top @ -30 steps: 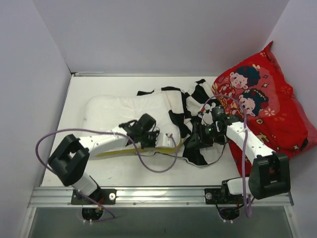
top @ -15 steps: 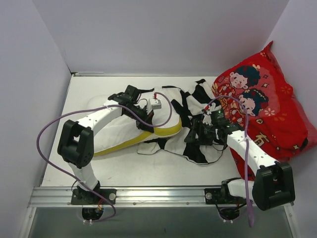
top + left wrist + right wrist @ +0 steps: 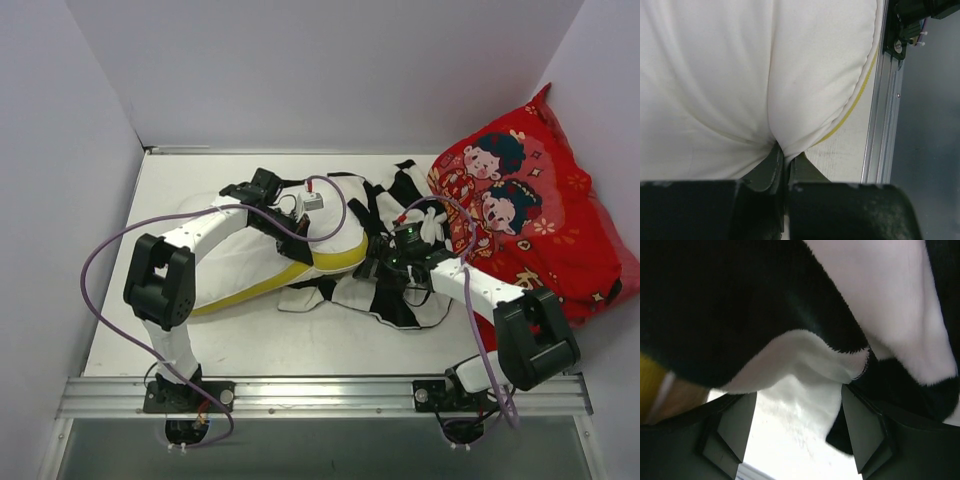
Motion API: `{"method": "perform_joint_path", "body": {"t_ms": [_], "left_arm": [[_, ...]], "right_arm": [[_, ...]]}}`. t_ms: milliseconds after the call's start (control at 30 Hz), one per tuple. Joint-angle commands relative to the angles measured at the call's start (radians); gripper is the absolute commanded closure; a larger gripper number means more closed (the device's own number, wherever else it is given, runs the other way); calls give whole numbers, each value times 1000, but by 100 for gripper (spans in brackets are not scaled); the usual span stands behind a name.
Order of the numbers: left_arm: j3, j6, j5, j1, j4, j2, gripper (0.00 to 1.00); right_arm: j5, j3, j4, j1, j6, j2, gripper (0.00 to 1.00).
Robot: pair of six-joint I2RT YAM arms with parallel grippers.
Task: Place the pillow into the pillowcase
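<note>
The cream-white pillow [image 3: 240, 265] lies at the table's middle left, its yellow edge band [image 3: 335, 260] lifted and turned toward the black-and-white checkered pillowcase [image 3: 400, 188]. My left gripper [image 3: 297, 238] is shut on a pinch of the pillow's fabric [image 3: 740, 75]; its fingers [image 3: 771, 167] press together on the fold. My right gripper [image 3: 378, 265] is open at the pillowcase's edge, beside the yellow band. In the right wrist view the pillowcase [image 3: 765, 305] hangs just above and between the spread fingers [image 3: 865, 432], ungripped.
A large red cartoon-printed cushion [image 3: 530, 220] leans in the right corner. White walls enclose the table on three sides. A metal rail [image 3: 320, 395] runs along the front edge and also shows in the left wrist view [image 3: 882, 125]. Purple cables loop off both arms.
My left arm rose, turned its gripper and lifted the yellow band toward the pillowcase. My right gripper moved left to the band.
</note>
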Motion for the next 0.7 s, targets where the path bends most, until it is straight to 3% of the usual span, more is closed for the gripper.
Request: {"method": "perform_joint_path", "body": {"t_ms": [0, 267, 533, 567, 667], "left_arm": [[10, -34, 104, 10, 9, -11, 100], [-42, -56, 110, 20, 38, -30, 100], [-61, -68, 121, 37, 58, -36, 100], [-64, -70, 118, 37, 61, -36, 100], [-65, -79, 81, 37, 64, -36, 100]], "right_arm": [[84, 16, 106, 10, 61, 50, 30], [41, 90, 195, 42, 78, 140, 28], [84, 117, 149, 87, 92, 159, 24], [85, 120, 160, 84, 92, 176, 26], [62, 145, 151, 53, 89, 216, 67]]}}
